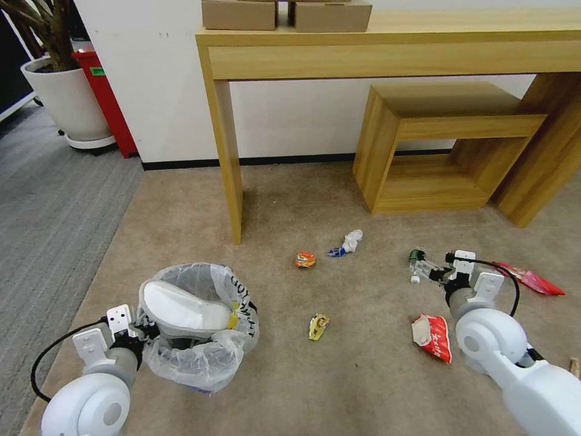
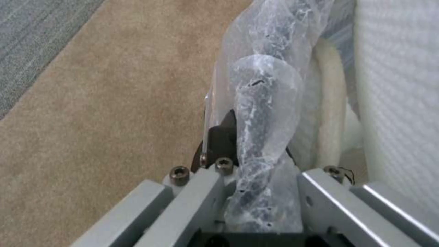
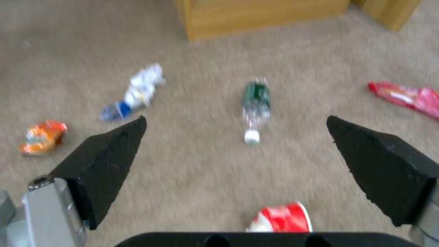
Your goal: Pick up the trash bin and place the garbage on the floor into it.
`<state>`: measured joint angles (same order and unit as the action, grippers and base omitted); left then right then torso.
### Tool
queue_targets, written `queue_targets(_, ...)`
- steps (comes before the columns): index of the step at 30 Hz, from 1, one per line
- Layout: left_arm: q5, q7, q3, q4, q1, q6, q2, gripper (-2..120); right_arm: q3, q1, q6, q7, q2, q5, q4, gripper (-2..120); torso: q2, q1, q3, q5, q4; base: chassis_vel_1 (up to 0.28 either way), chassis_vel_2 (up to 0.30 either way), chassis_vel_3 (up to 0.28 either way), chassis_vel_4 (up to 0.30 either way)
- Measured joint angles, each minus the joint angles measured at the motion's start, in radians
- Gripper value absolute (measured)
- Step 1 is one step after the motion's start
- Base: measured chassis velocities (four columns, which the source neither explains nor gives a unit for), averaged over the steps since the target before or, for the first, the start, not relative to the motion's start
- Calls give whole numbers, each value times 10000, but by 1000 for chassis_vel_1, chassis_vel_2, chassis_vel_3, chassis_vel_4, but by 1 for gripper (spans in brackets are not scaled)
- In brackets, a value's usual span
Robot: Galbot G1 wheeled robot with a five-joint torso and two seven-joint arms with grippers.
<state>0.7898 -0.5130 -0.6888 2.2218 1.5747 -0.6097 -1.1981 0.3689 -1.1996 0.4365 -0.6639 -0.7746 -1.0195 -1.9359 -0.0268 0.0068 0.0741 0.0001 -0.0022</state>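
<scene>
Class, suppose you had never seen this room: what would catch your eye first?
Probably the trash bin, white-lined with a white slipper inside, held at its rim by the left gripper. Next, bright litter across the tan floor, with the right gripper open above a small bottle.

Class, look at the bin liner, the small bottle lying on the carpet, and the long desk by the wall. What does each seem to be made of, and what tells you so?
Bin liner: thin translucent plastic film, judging by its crinkles and sheen.
Small bottle: probably clear plastic, see-through body with a green label and white cap.
Long desk: light wood or wood-look laminate, matte, with faint grain; which one cannot be told.
</scene>
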Motion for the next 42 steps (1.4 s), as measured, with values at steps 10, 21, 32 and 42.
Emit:
queue_targets(10,-66,60,25,-98,30,84,-16,1,-834,520,794,-847,71,-853,1040,100,0,0,0,0,1,0,0,0,0)
queue_targets(21,-104,109,104,-278,-92,176,-45,1,-1523,881,1303,-866,240,-529,2955,100,3,0,0,-3,-1,0,0,0,0)
queue_targets(32,-106,130,73,-288,29,266,-42,1,-2988,1601,1139,-73,-359,500,4678,92,3,0,1,-2,0,0,0,0,0)
queue_targets(42,-86,135,2,-231,141,377,26,1,-3703,2164,787,249,-1020,1073,5673,93,2,-1,0,-2,1,0,0,0,0)
